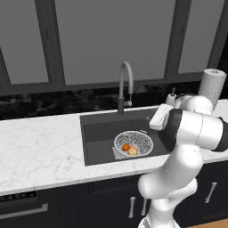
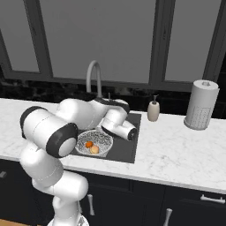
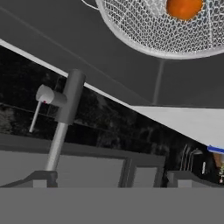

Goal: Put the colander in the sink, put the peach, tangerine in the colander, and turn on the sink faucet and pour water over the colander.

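The colander [image 1: 133, 143] [image 2: 93, 142] rests on the floor of the dark sink [image 1: 98, 133] [image 2: 126, 150]. Inside it lie the bright tangerine [image 1: 126, 147] [image 2: 89, 144] and, beside it, the paler peach [image 1: 132, 151] [image 2: 94, 150]. My hand [image 1: 159, 116] hovers over the sink's right side, above and right of the colander; its fingers are hidden. The hand view is rolled over, with the colander [image 3: 162, 30] and tangerine [image 3: 183, 8] at the top. The faucet [image 1: 126, 84] [image 2: 93, 77] stands behind the basin, its dark stem [image 3: 65, 109] carrying a thin lever [image 3: 37, 116]. No water stream shows.
A white paper-towel roll [image 1: 212, 87] [image 2: 201, 105] stands on the marble counter to the right. A soap dispenser [image 1: 171, 97] [image 2: 153, 110] sits behind the sink's right corner. Dark window frames and a black backsplash run behind the counter.
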